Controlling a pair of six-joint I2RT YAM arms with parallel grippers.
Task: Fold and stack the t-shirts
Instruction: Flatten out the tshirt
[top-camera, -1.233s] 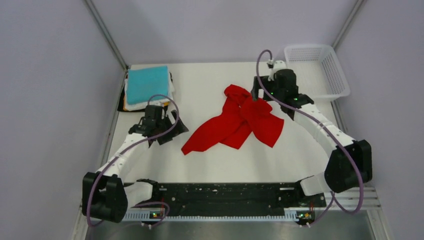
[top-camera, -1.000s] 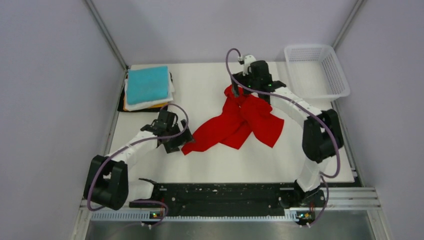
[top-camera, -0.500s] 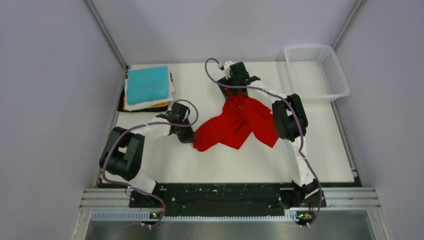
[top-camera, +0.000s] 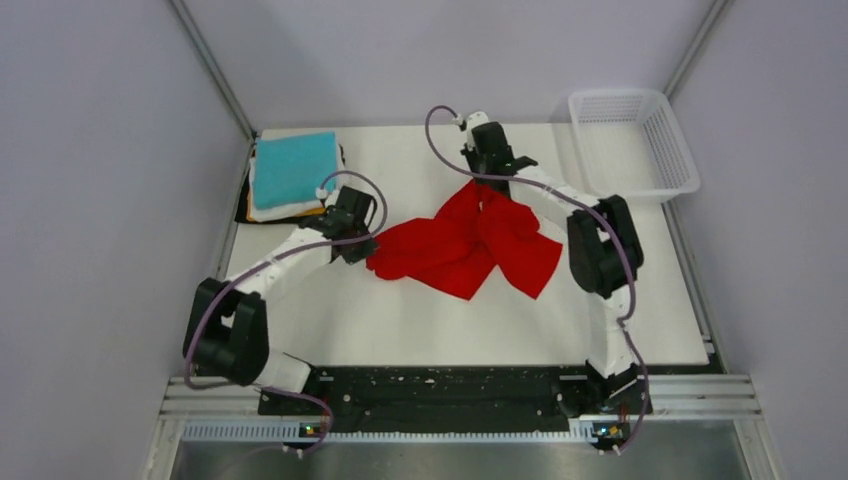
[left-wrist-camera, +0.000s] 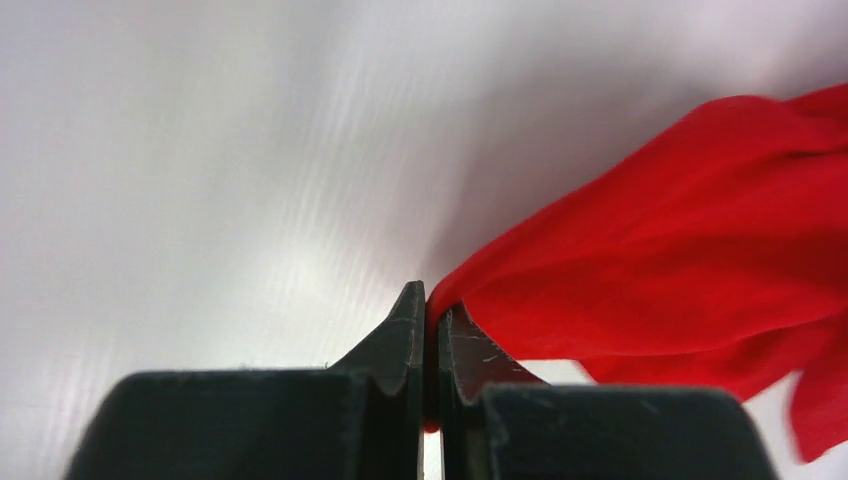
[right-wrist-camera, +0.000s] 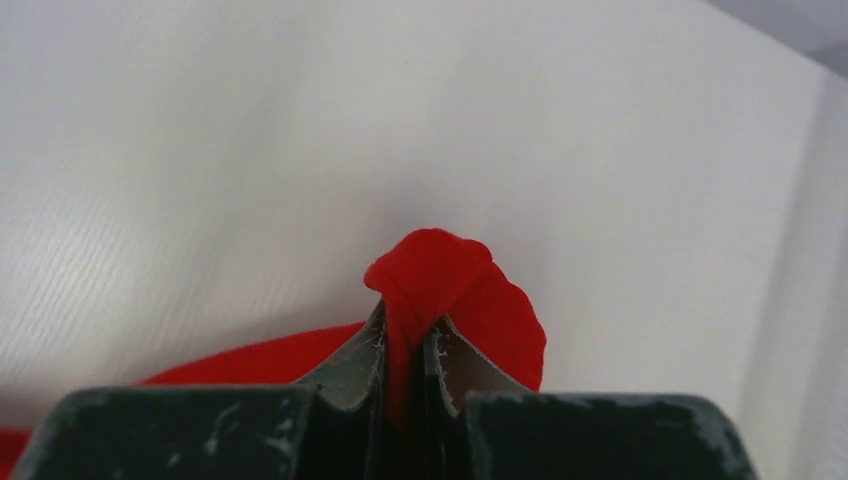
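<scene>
Top external: both arms have a pinch of the red tee (top-camera: 450, 255)

It's lying crumpled around the middle of the table (top-camera: 400, 320). The left gripper (left-wrist-camera: 428, 300) is clamped on its left tip, and the right gripper (right-wrist-camera: 405, 322) is pinching a bunched bit at its far edge. The teal tee (top-camera: 293, 168) sits folded on top of the others in the far left corner.

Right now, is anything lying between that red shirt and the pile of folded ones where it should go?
Nothing loose does. Between the red shirt and the folded stack is bare table and the left hand, itself shut on the shirt's edge. The right hand pinches its far end.
</scene>
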